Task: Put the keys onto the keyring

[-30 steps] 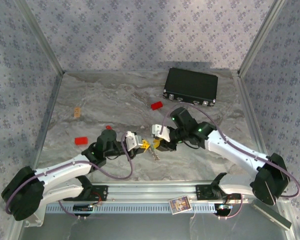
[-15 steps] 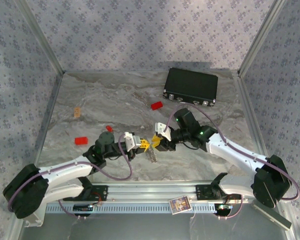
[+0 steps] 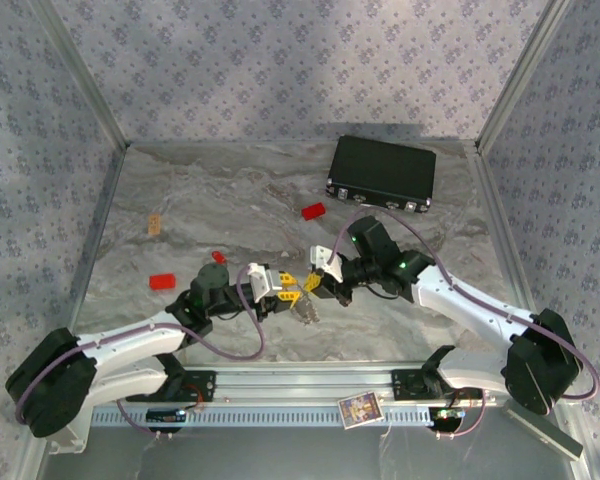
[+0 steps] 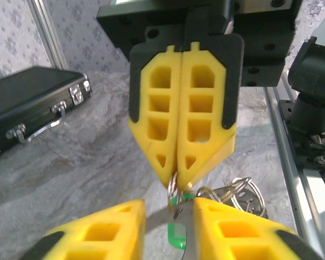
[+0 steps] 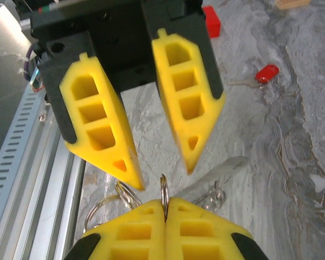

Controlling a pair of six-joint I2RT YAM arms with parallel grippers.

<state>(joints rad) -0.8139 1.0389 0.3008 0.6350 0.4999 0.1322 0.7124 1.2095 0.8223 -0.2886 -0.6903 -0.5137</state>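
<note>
Toward the arms from the black rectangular case (image 3: 381, 173), the right gripper (image 4: 177, 176) is clamping shut on the thin silvery metal keyring (image 5: 163, 190). The left gripper (image 5: 162, 174) is facing it, jaws standing apart. The green-headed key (image 4: 176, 236) is showing just below the keyring. The red-headed key (image 5: 266, 73) is lying apart, to the case's near left.

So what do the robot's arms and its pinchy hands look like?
The left arm and the right arm have smooth white shells with chunky black joints, and a thin purple cable loops along each. Small green lights glow on the right one. The left gripper and right gripper have bright yellow pointed fingers with window-like holes and black backs.
</note>
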